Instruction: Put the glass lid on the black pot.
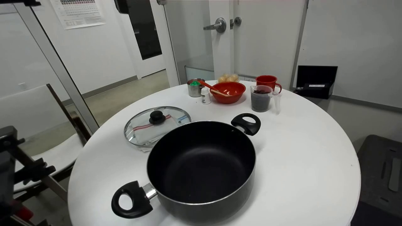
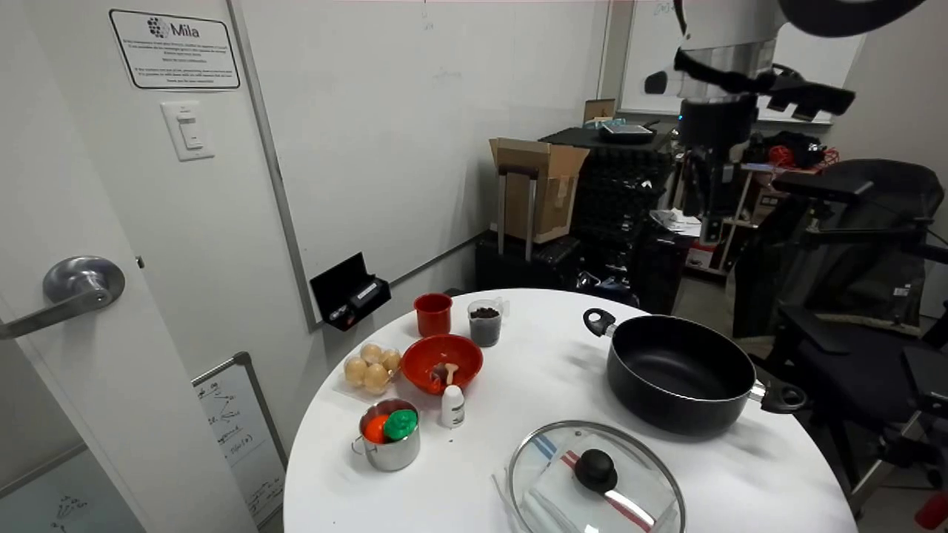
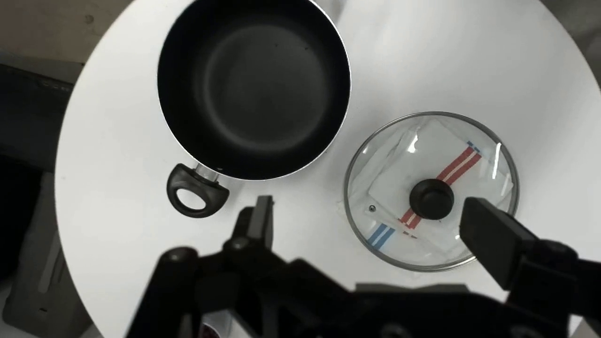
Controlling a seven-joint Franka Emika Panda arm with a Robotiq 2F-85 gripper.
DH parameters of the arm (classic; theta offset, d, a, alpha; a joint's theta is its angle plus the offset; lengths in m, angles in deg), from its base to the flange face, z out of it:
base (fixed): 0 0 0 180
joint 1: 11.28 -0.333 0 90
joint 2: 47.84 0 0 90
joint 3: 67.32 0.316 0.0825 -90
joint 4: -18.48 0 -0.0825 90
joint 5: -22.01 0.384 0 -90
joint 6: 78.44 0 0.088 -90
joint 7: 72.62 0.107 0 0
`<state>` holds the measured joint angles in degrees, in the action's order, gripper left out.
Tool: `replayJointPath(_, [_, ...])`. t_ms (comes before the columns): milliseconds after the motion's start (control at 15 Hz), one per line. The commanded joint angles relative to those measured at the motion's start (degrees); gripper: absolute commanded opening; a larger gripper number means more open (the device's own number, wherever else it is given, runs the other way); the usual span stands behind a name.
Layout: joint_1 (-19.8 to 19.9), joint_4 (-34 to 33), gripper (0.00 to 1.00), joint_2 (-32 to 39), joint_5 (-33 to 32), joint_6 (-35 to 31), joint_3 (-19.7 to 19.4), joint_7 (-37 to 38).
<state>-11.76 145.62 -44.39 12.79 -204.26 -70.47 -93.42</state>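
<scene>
My gripper (image 3: 367, 213) is spread and empty. In the wrist view the glass lid (image 3: 420, 164) lies right of the black pot (image 3: 265, 89), over a striped cloth (image 3: 460, 166). Likely slippery and breakable: I'd pinch its knob (image 3: 432, 199).

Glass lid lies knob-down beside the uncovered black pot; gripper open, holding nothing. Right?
Not knob-down: the glass lid has its knob on top, as both exterior views show. Rest stands: beside the uncovered black pot, gripper open, holding nothing.

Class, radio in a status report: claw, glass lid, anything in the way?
Claw open, nothing held. Glass lid lying on striped cloth, beside uncovered black pot. Possible snag: cloth may drag along with lid.
</scene>
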Motion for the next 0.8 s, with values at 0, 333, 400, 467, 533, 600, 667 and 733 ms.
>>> replayJointPath(0, [0.1,-8.0,1.00,10.8,0.3,-1.0,2.5,-2.7])
replayJointPath(333, [-0.6,-14.3,1.00,22.8,-2.1,-3.2,6.0,-4.6])
replayJointPath(400, [-0.8,-15.2,1.00,24.6,-2.8,-3.5,6.5,-5.3])
replayJointPath(467, [-1.2,-16.2,1.00,26.6,-3.6,-3.6,6.9,-5.3])
replayJointPath(533, [-1.4,-17.1,1.00,28.4,-4.3,-3.8,7.2,-5.9])
replayJointPath(600, [-1.9,-18.1,1.00,30.5,-5.5,-4.1,7.3,-5.9])
replayJointPath(667, [-2.3,-19.0,1.00,32.1,-6.2,-4.0,7.5,-6.0])
replayJointPath(733, [-2.7,-20.1,1.00,34.0,-7.2,-4.1,7.5,-6.1])
